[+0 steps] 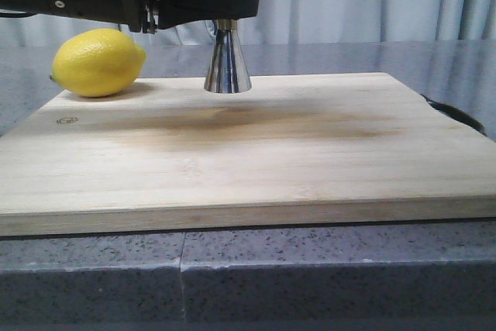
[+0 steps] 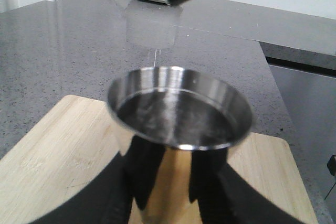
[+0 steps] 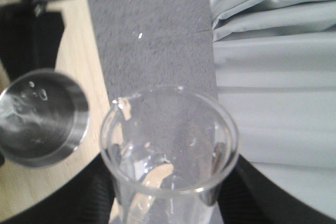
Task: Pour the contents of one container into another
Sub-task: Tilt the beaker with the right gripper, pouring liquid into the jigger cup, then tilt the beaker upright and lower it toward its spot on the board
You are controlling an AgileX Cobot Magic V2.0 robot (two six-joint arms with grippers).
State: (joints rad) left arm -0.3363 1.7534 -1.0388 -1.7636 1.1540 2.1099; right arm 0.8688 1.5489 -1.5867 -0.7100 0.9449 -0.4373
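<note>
The big wooden board [image 1: 256, 153] lies on the grey counter [image 1: 325, 277], with a yellow lemon [image 1: 98, 61] sitting at its far left corner. The shiny steel jigger [image 1: 227, 60] hangs upright above the far part of the board, and the left claw [image 2: 168, 182] is closed tight around its sides, midway down under the open cup. The small glass beaker [image 3: 169, 145] is clamped in the right claw [image 3: 168, 203], just beside the jigger's rim and higher up.

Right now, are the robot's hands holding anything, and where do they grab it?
Yes. The left gripper holds the steel jigger around its middle, under the rim. The right gripper holds the glass beaker by its lower sides.
</note>
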